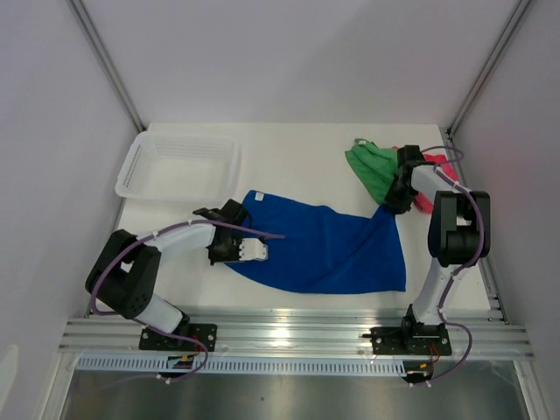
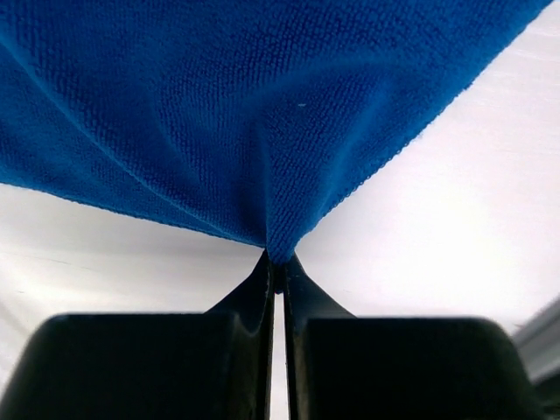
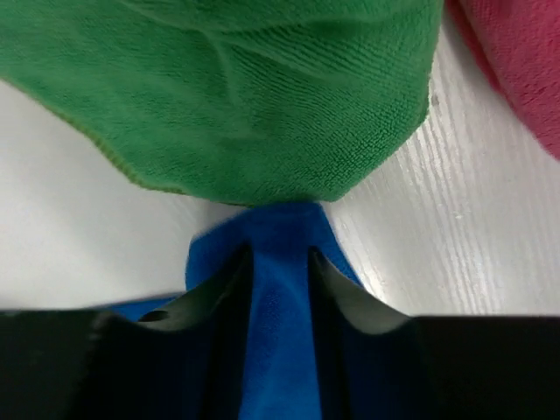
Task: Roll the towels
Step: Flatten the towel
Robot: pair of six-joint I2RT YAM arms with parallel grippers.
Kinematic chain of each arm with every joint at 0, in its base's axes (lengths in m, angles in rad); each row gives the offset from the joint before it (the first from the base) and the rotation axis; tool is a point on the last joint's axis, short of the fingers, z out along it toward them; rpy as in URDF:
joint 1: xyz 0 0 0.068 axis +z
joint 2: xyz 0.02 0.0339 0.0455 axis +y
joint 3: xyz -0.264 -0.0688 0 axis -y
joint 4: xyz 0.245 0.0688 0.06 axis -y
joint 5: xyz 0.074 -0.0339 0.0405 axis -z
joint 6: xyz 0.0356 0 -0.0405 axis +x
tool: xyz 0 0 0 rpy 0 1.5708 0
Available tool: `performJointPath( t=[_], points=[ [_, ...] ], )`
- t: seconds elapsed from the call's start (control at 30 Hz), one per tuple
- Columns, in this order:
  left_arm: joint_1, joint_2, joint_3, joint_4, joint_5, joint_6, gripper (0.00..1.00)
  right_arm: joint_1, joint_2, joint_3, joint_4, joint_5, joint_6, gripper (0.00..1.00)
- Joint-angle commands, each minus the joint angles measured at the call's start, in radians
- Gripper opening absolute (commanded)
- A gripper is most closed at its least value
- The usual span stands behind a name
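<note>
The left gripper pinches the blue towel (image 1: 324, 249), which is spread across mid-worktop toward the near edge.
The left gripper (image 2: 276, 265) is closed tight on the towel's left edge. The right gripper (image 3: 276, 262), barely parted, is opening at its far right corner, just beside the green towel (image 1: 372, 164). The pink-red towel (image 3: 516, 61) lies bunched by the right edge, partly behind the right arm. A white basket (image 1: 138, 166) sits in the far left corner.

Pink towel (image 1: 436, 160) mostly hidden behind my right arm (image 1: 457, 223), green towel (image 3: 245, 96) cut by my wrist view's top edge, blue towel (image 2: 262, 105) likewise.
</note>
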Motion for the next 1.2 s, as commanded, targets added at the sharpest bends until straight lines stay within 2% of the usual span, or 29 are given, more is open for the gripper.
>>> performJointPath(
  t=[0.0, 0.03, 0.07, 0.13, 0.2, 0.23, 0.3, 0.43, 0.53, 0.7, 0.77, 1.0, 1.17],
  points=[
    [0.007, -0.053, -0.001, -0.091, 0.027, -0.123, 0.01, -0.005, -0.030, 0.069, -0.045, 0.075, -0.037, 0.37],
    [0.007, -0.054, 0.004, -0.094, 0.027, -0.137, 0.01, -0.005, -0.050, 0.066, -0.060, 0.092, -0.045, 0.50],
    [0.007, -0.056, 0.004, -0.091, 0.021, -0.157, 0.01, -0.005, -0.075, 0.040, -0.093, 0.112, -0.048, 0.55],
    [0.007, -0.053, 0.012, -0.091, 0.017, -0.202, 0.01, -0.014, -0.178, -0.010, -0.123, 0.144, -0.036, 0.62],
    [0.007, -0.042, 0.027, -0.094, 0.011, -0.249, 0.01, -0.036, -0.297, -0.108, -0.163, 0.131, -0.013, 0.64],
    [0.007, -0.039, 0.030, -0.103, 0.012, -0.262, 0.02, -0.044, -0.337, -0.145, -0.187, 0.120, 0.018, 0.69],
    [0.007, -0.033, 0.042, -0.110, 0.008, -0.298, 0.01, -0.059, -0.411, -0.257, -0.212, 0.079, 0.058, 0.70],
    [0.005, -0.021, 0.050, -0.126, 0.001, -0.348, 0.01, -0.064, -0.564, -0.435, -0.275, -0.032, 0.222, 0.64],
    [0.005, -0.022, 0.041, -0.129, 0.000, -0.375, 0.01, -0.025, -0.655, -0.557, -0.264, -0.015, 0.355, 0.63],
    [0.005, -0.034, 0.012, -0.152, 0.000, -0.421, 0.01, 0.009, -0.712, -0.652, -0.270, 0.008, 0.516, 0.61],
    [0.005, -0.037, 0.006, -0.175, -0.006, -0.440, 0.01, 0.043, -0.724, -0.659, -0.284, 0.035, 0.538, 0.62],
    [0.005, -0.053, -0.045, -0.289, -0.020, -0.562, 0.01, 0.053, -0.689, -0.702, -0.246, 0.040, 0.544, 0.62],
    [0.005, -0.068, -0.076, -0.277, -0.032, -0.584, 0.01, 0.058, -0.701, -0.664, -0.192, 0.026, 0.451, 0.59]
  ],
)
